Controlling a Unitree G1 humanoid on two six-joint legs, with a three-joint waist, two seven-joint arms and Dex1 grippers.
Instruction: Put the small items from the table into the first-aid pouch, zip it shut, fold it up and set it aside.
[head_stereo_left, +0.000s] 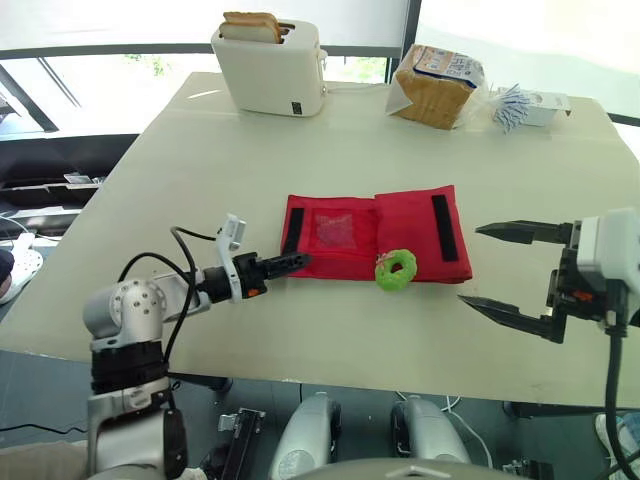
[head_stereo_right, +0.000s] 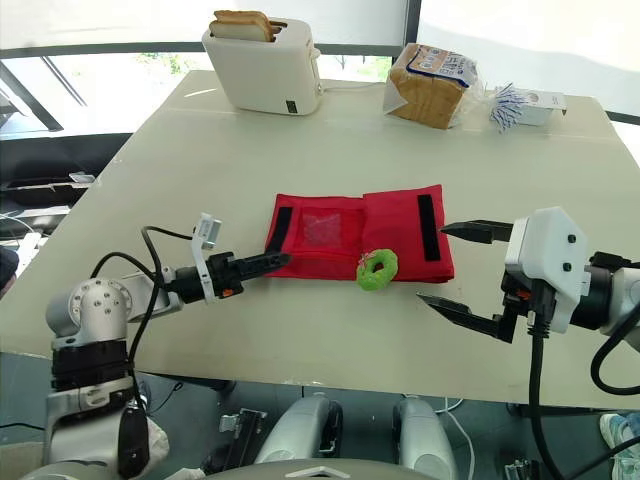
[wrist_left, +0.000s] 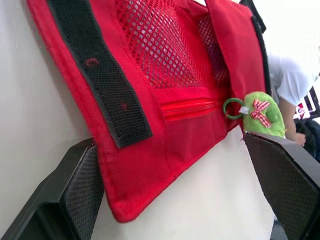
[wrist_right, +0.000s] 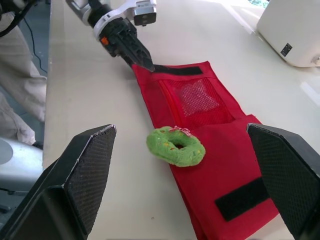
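Noted red fabric first-aid pouch (head_stereo_left: 370, 235) partly folded at centre frame on pale table (head_stereo_left: 200, 160). Zip apparently drawn shut, with green ring-shaped plush charm (head_stereo_left: 397, 269) clipped to its pull at the lower edge. Found left gripper (head_stereo_left: 300, 262) spread wide astride the pouch's lower-left corner. Found right gripper (head_stereo_left: 470, 264) gaping wide and empty, just off the right edge. Judged folding as the step in hand: pinch the corner only, lift low, carry the flap rightward, keep the charm clear of the crease.

Red fabric pouch (head_stereo_left: 405, 215) with black fastening strips (head_stereo_left: 443, 227) and a red mesh pocket (head_stereo_left: 335, 230), on a cream table (head_stereo_left: 200, 180). Lime-green plush ring (head_stereo_left: 397, 269) with a red-and-white checked bow (wrist_left: 260, 109). White toaster (head_stereo_left: 270, 70) near the table's far edge.
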